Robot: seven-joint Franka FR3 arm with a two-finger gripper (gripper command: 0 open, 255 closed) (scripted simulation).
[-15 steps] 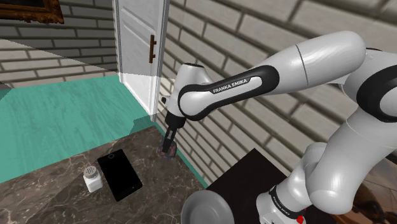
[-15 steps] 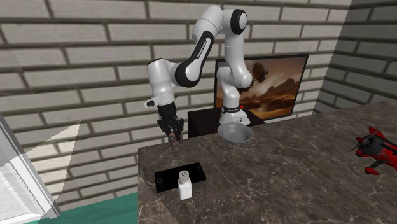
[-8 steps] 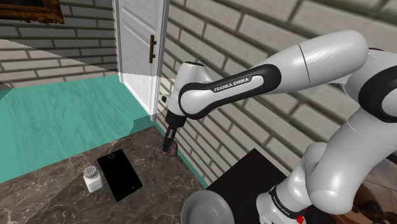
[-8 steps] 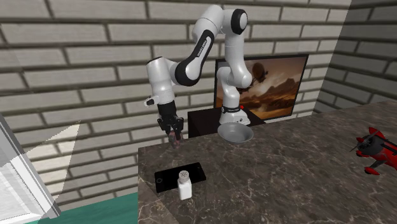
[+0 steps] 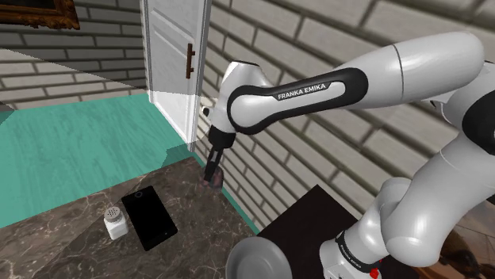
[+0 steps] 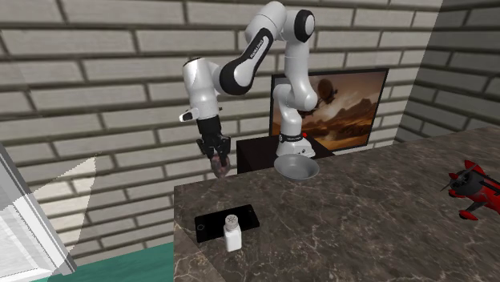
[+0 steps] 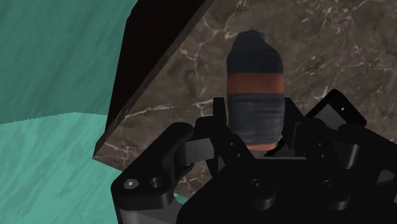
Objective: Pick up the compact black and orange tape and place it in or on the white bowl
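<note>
Hand (image 6: 222, 164) pinching black-orange tape (image 7: 254, 95), hanging w/ it just above worktop (image 6: 360, 216) corner, by brick wall. Pale bowl (image 6: 296, 167) sitting nr arm's stand, well apart from tape.

Claw (image 5: 212, 175) clasps tape (image 5: 210, 183) over counter (image 5: 71, 247) corner; black phone (image 5: 148, 218) beside white shaker (image 5: 116, 223); bowl (image 5: 255, 260) near stand (image 5: 309, 218).

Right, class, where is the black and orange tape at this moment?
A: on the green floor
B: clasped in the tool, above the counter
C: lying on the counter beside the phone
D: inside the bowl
B: the tape sits clasped between the two fingers of the tool, and the second exterior view shows it hanging above the corner of the counter.
</note>
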